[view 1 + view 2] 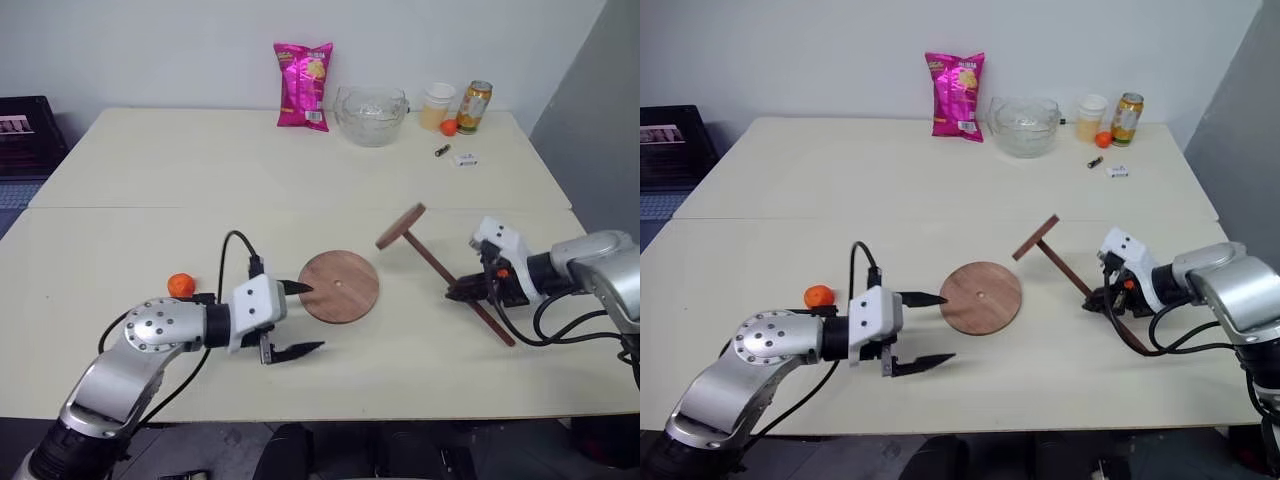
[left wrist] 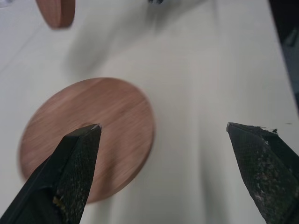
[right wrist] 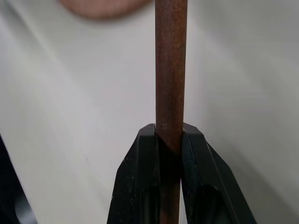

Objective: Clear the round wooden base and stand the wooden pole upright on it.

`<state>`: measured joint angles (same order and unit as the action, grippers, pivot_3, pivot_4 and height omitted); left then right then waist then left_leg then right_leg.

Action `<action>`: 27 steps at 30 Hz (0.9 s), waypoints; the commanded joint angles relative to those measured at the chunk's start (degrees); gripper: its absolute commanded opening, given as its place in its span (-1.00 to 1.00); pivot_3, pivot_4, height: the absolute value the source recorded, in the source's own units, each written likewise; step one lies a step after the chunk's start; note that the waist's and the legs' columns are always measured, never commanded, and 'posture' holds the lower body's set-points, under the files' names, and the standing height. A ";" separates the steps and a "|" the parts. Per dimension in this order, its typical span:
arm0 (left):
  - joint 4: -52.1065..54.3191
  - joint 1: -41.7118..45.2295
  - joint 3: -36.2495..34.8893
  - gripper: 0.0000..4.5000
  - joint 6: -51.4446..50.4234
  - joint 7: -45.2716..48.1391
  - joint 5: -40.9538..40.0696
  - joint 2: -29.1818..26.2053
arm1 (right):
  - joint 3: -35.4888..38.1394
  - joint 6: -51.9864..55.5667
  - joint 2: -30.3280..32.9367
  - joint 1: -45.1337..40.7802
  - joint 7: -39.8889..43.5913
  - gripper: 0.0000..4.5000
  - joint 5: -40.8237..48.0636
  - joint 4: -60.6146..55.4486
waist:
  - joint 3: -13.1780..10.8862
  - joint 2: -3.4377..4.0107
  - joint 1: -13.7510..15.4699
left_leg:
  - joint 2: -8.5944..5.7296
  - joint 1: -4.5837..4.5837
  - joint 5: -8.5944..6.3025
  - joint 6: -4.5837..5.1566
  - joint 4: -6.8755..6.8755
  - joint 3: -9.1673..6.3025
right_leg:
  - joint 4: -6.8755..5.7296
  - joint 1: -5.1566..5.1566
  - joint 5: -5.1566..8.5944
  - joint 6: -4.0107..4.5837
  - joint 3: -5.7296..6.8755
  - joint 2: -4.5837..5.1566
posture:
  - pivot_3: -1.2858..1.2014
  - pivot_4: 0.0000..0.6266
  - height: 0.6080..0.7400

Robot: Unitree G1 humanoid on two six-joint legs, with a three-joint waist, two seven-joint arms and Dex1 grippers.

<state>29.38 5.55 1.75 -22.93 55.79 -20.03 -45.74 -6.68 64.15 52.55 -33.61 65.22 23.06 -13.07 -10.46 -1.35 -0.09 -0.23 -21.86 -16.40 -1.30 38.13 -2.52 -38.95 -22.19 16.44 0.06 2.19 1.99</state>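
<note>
The round wooden base (image 1: 339, 286) lies flat on the table's middle, its small centre hole showing and nothing on top of it. My left gripper (image 1: 298, 318) stands open just left of it, one fingertip at the disc's left edge, the other nearer the table's front. The wooden pole (image 1: 455, 282) slants in the air at the right, its disc end (image 1: 400, 226) raised toward the base and its bare end low near the table. My right gripper (image 3: 169, 133) is shut on the rod (image 3: 170, 70) about two thirds along from the disc.
A small orange fruit (image 1: 180, 285) lies beside my left arm. Along the table's far edge stand a pink snack bag (image 1: 303, 85), a glass bowl (image 1: 370, 115), a cup (image 1: 437, 106), a can (image 1: 473, 107) and small bits (image 1: 455, 154).
</note>
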 commanded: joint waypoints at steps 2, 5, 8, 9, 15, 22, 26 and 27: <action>1.68 -3.44 -9.42 1.00 -2.95 -1.02 -5.59 -0.84 | 10.30 -4.51 -8.98 0.13 -6.58 -0.90 6.54 -7.82 | 0.01 -0.01 -0.01 | -0.03 -0.01 0.00 0.00 -0.01 0.01 | 0.01 0.00 0.00 0.00 -0.01 0.03 | 0.03 -0.52 1.00; 2.94 -6.66 -13.83 1.00 -4.81 -1.46 -7.86 -1.25 | 12.03 -13.07 -18.50 1.34 -11.66 -0.90 7.51 -10.17 | 0.02 -0.02 -0.02 | -0.03 0.00 0.00 0.00 -0.01 -0.02 | 0.00 0.01 0.00 0.00 0.00 0.04 | 0.03 -0.52 1.00; 3.14 -10.95 -18.23 1.00 -4.75 -0.83 -7.99 -2.68 | 10.31 -26.95 -29.23 2.27 -15.84 -0.90 4.96 -8.16 | 0.01 0.00 -0.09 | -0.02 0.03 0.00 0.00 -0.03 0.00 | -0.02 -0.01 0.00 0.00 -0.03 0.02 | 0.03 -0.52 1.00; 3.14 -12.10 -19.45 1.00 -4.75 -0.68 -7.95 -3.08 | 9.41 -32.19 -32.25 2.42 -16.55 -0.90 3.74 -6.81 | 0.02 -0.01 -0.11 | -0.01 0.03 0.00 -0.01 -0.04 -0.02 | -0.03 -0.02 0.00 0.00 0.00 0.02 | 0.03 -0.52 1.00; 3.82 -12.72 -21.07 1.00 -5.41 -1.37 -9.66 -3.13 | 5.14 -45.05 -41.36 2.97 -20.23 -0.90 0.02 -1.26 | -0.01 0.03 0.12 | -0.03 0.05 0.01 -0.01 -0.03 -0.01 | -0.04 -0.02 -0.01 0.01 -0.02 0.03 | 0.03 -0.52 1.00; 3.51 -8.38 -17.52 1.00 -4.78 -1.72 -10.71 -2.09 | -0.89 -57.47 -46.66 8.43 -21.19 -0.90 -4.69 4.81 | 0.02 -0.01 -0.10 | -0.03 0.08 0.01 -0.02 -0.04 0.03 | -0.05 -0.02 -0.01 0.01 -0.06 0.03 | 0.03 -0.52 1.00; 2.00 -7.10 -16.22 1.00 -3.97 0.06 -10.55 -2.89 | -2.92 -61.08 -48.58 9.97 -22.01 -0.90 -5.97 8.03 | 0.02 -0.01 -0.17 | -0.03 0.09 0.01 -0.03 -0.04 0.03 | -0.06 -0.03 -0.01 0.02 -0.06 0.02 | 0.03 -0.52 1.00; 1.72 -6.99 -15.94 1.00 -3.89 0.77 -10.36 -3.45 | -3.22 -62.22 -48.89 9.98 -22.17 -0.90 -6.41 8.99 | 0.02 -0.01 -0.17 | -0.03 0.10 0.01 -0.02 -0.05 0.02 | -0.07 -0.03 -0.01 0.02 -0.05 0.02 | 0.03 -0.52 1.00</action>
<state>30.95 -2.21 -14.02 -28.07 55.20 -30.13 -47.67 -9.25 5.30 4.57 -23.52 43.52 16.99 -4.55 -10.43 -1.36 -0.27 -0.24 -21.75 -16.38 -1.32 38.09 -2.51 -39.03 -22.22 16.44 0.08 2.14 1.98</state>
